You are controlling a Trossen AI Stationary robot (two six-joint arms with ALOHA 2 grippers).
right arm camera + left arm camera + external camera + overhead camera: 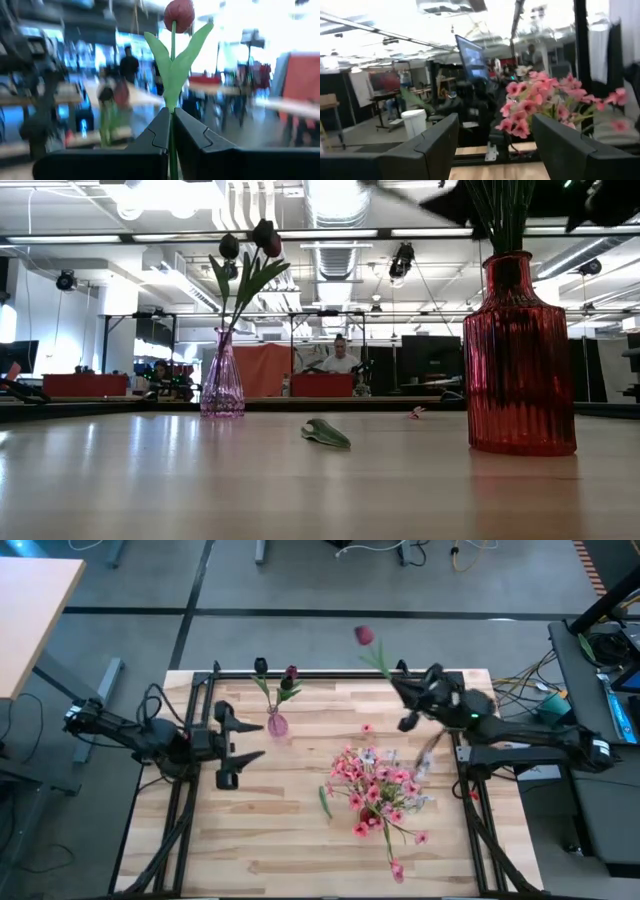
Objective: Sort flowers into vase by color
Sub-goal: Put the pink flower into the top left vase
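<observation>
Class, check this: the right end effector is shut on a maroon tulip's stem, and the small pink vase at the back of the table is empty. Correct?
Not quite. The right end effector is shut on the maroon tulip, but the small pink vase is not empty: the low view shows dark tulips already standing in it.

Right gripper (170, 131): two dark fingers (150, 137) are pressing together on a thin green stem, jaws closed around it. The tulip (179, 15), a dark maroon bud, is standing upright above the fingertips, two green leaves (172, 65) spreading out below the bud. Behind it the room is showing blurred; a dark figure of a person (129, 64) is standing far off.
</observation>
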